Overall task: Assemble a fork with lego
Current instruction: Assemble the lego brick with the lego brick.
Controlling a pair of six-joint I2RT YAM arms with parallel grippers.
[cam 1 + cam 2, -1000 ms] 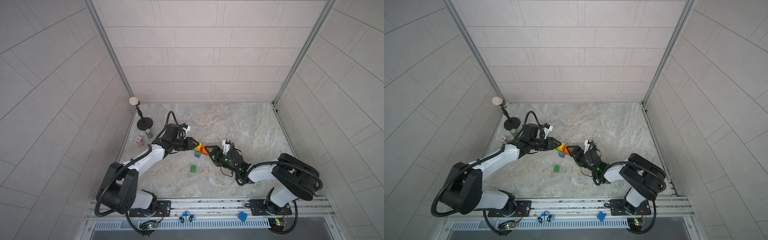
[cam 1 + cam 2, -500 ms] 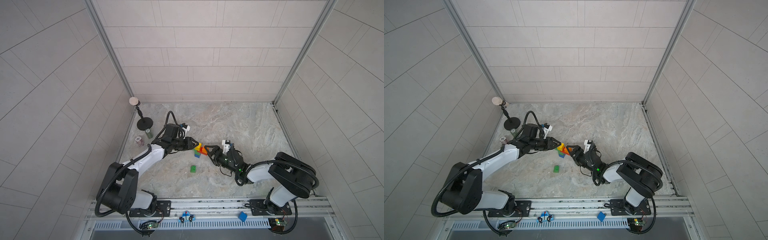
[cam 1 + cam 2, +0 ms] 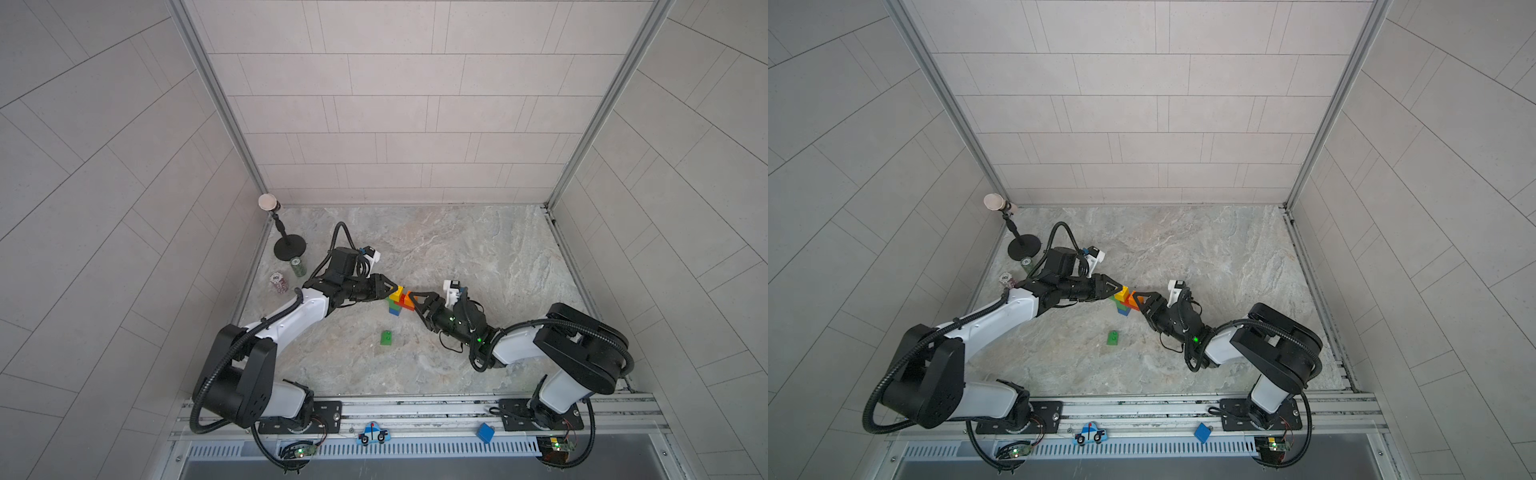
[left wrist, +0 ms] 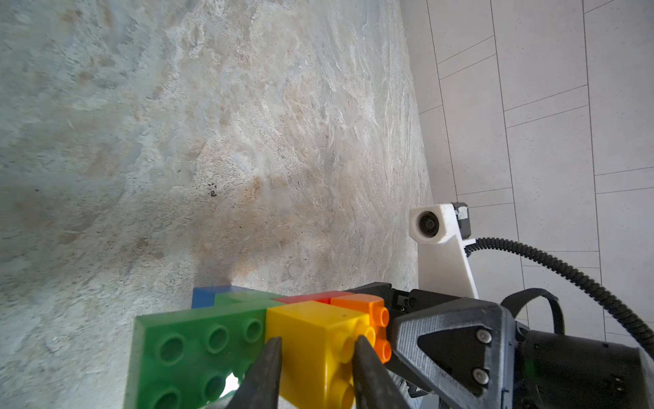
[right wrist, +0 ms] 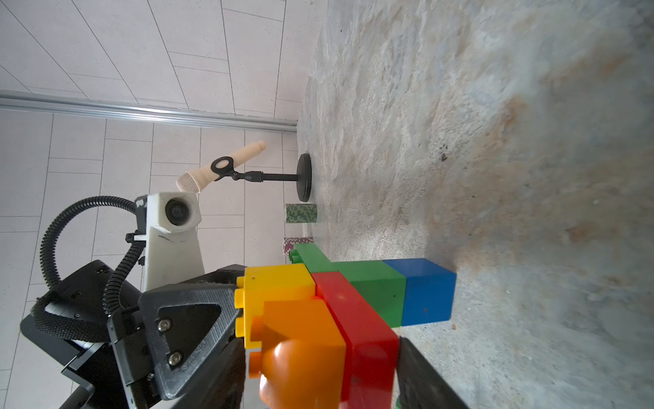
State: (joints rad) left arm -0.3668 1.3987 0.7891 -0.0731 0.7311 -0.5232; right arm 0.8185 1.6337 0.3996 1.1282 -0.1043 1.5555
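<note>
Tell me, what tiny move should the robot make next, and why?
Probably the right claw should squeeze the small orange studded brick onto the long red brick: its jaws straddle both, while the left claw grips the small yellow brick.

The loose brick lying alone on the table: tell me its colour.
Green. The loose brick shows best in a top view.

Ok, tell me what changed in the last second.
The right gripper narrowed its fingers around the fork's orange and red end; whether it grips yet is unclear. The left gripper stayed shut on the yellow brick, and the loose green brick did not move.
</note>
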